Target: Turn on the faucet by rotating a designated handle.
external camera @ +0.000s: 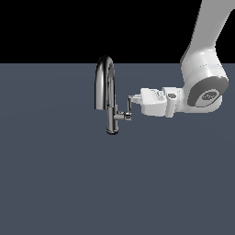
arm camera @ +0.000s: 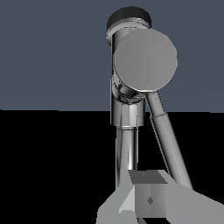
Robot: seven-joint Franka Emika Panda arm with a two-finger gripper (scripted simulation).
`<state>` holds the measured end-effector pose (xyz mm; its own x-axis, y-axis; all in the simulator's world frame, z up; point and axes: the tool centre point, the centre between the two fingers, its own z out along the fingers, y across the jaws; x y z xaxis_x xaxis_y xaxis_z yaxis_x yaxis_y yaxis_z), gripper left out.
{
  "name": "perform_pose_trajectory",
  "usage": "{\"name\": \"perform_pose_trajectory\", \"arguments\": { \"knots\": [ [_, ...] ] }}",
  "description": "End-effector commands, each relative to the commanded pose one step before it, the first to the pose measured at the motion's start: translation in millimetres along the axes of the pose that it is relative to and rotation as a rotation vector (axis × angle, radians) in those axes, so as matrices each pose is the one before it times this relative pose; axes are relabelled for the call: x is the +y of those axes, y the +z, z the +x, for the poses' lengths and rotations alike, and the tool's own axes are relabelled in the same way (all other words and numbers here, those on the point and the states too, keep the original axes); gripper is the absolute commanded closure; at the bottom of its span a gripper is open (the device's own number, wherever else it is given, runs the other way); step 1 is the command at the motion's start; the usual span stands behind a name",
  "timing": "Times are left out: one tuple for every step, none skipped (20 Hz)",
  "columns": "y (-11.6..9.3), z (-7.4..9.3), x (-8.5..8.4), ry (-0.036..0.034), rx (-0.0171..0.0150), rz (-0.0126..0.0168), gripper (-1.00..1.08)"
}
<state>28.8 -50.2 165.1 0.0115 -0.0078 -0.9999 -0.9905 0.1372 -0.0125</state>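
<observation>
1. A flat grey bench [external camera: 55, 174] fills the lower part of the exterior view, with black behind it.
2. A little to the exterior view's left of the middle stands the faucet [external camera: 106, 87]. It is shiny, with a straight post and a tall spout that bends over and comes down on the exterior view's left side.
3. Low on the post, a short stub sticks out toward the exterior view's right. The handle [external camera: 129, 106], a thin round rod, goes up from the end of that stub.
4. The gripper [external camera: 133, 98] is right at the top of the handle. It looks like it is touching the rod, but I cannot tell if it is squeezing it or loose.
5. Behind the gripper, the white arm [external camera: 202, 87] reaches in sideways from the exterior view's right, then goes up out of the picture.
6. In the wrist view, the handle [arm camera: 168, 140] runs as a slanted bar from the stub's round end down to a grey finger [arm camera: 148, 197].
</observation>
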Motion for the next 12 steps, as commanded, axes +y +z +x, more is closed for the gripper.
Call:
{"name": "perform_pose_trajectory", "arguments": {
  "knots": [
    [3.34, -2.75, 10.47, 0.00209, -0.0063, -0.01061, 1.08],
    [-0.02, -0.37, 3.07, 0.0, 0.0, 0.0, 1.08],
    [-0.03, -0.37, 3.1, 0.0, 0.0, 0.0, 1.08],
    [0.0, 0.0, 0.0, 0.0, 0.0, 0.0, 1.08],
    [-5.8, 1.26, -5.71, -0.00338, 0.00758, 0.01339, 1.08],
    [0.34, 2.43, 3.82, 0.0002, -0.00048, -0.00083, 1.08],
    [0.34, 2.45, 3.86, 0.0002, -0.00048, -0.00083, 1.08],
    [0.39, 2.49, 3.89, 0.00022, -0.00053, -0.00093, 1.08],
    [0.39, 2.51, 3.93, 0.00022, -0.00053, -0.00093, 1.08],
    [0.34, 2.53, 3.96, 0.0002, -0.00047, -0.00083, 1.08],
    [0.39, 2.56, 4.0, 0.00022, -0.00053, -0.00093, 1.08],
    [0.39, 2.59, 4.03, 0.00022, -0.00053, -0.00093, 1.08]
  ]
}}
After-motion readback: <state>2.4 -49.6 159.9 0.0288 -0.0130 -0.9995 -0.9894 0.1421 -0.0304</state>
